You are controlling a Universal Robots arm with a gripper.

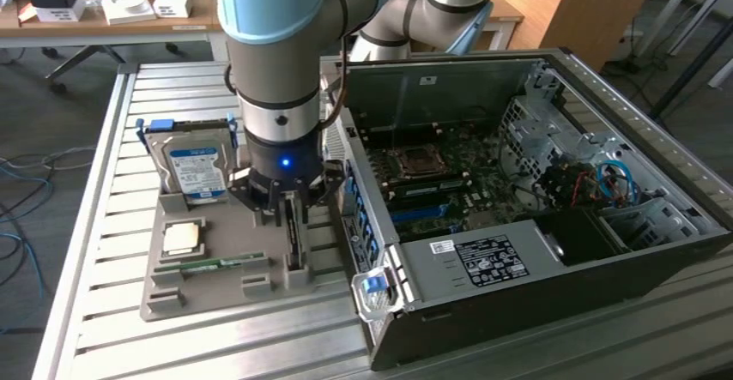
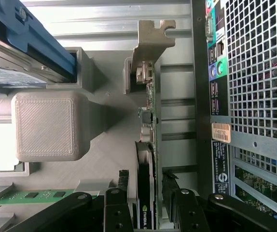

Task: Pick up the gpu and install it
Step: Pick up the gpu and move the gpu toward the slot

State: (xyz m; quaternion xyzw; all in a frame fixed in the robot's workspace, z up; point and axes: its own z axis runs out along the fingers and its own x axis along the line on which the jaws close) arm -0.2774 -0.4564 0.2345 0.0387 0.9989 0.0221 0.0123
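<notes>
The gpu (image 1: 295,241) stands on its edge in a slot of the grey holder tray (image 1: 160,298), beside the open computer case (image 1: 516,200). My gripper (image 1: 287,213) has come down over the card's top edge. In the wrist view the gpu (image 2: 148,111) is seen edge-on, with its metal bracket at the far end. My gripper (image 2: 146,193) straddles the card, and the black fingers (image 2: 124,193) stand on either side with narrow gaps showing. The gripper is open.
On the tray also sit a silver hard drive (image 1: 195,170) with a blue-white label, a processor chip (image 1: 184,238) and a green memory stick (image 1: 212,266). The case's perforated back panel (image 2: 254,72) stands close beside the card. A cluttered desk (image 1: 103,7) is behind.
</notes>
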